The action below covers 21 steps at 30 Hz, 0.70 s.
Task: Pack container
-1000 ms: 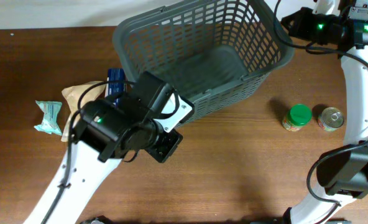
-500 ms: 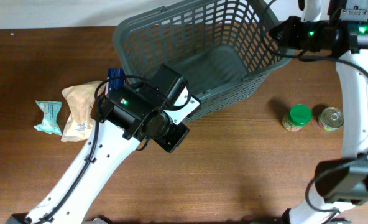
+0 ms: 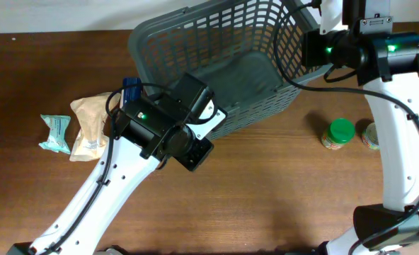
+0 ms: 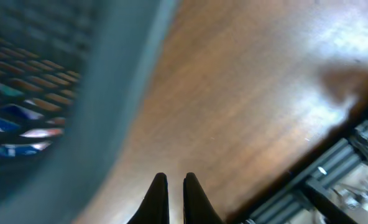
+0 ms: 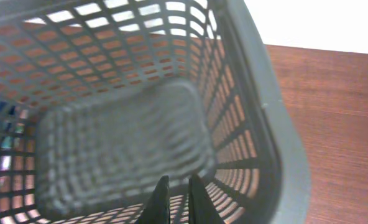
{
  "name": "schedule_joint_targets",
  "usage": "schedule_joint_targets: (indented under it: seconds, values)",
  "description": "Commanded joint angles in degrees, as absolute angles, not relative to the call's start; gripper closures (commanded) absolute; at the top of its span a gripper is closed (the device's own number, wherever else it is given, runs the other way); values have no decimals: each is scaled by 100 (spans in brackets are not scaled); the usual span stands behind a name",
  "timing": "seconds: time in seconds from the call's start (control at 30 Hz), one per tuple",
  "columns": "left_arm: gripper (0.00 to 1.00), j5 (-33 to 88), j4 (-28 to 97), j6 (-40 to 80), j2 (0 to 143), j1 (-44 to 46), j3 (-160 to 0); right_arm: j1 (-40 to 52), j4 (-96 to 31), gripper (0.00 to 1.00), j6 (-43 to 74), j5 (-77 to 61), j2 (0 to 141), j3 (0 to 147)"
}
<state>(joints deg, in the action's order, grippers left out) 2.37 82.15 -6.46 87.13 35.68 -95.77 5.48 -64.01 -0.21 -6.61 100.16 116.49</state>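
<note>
Container (image 3: 262, 106): dark grey slotted basket, sits on the far middle of the bench (image 3: 280, 198), turned at an angle to the bench edge, open side up.

Left hand (image 4: 172, 182): fingers drawn close, only a thin slit between them, nothing gripped. It hangs above bare wood just outside the near wall of the basket. In the left wrist view that wall is a blurred grey band on the left, with blue showing through the slots. From overhead the left arm's wrist covers the near left corner of the basket; the fingers themselves are hidden there.

Right hand (image 5: 176, 183): fingers narrow, small gap, nothing between them. It points down into the basket near its right end, above the solid floor. Overhead, the right arm's dark wrist body sits over the basket's right rim.

Left of the basket, on the bench: blue packet (image 3: 131, 88) against the basket's left wall, beige pouch (image 3: 89, 127) beside it, mint-green packet (image 3: 55, 133) further left, just beside the pouch.

Right of the basket, apart from it: green-lidded jar (image 3: 339, 133); tin can (image 3: 369, 136) just beside the jar, partly covered by the right arm
</note>
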Motion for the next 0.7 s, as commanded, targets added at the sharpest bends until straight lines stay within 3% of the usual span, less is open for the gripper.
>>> schedule_joint_targets:
  seconds: [0.0,0.67]
  values:
    - [98,-390,8027,-740,8733,3594,-9548,480,-6418,96,-130,-355,10197,11732]
    - [98,-62,7795,-738,8855,3597,-9247,480,-6650,96,-108,-233,10628,11727]
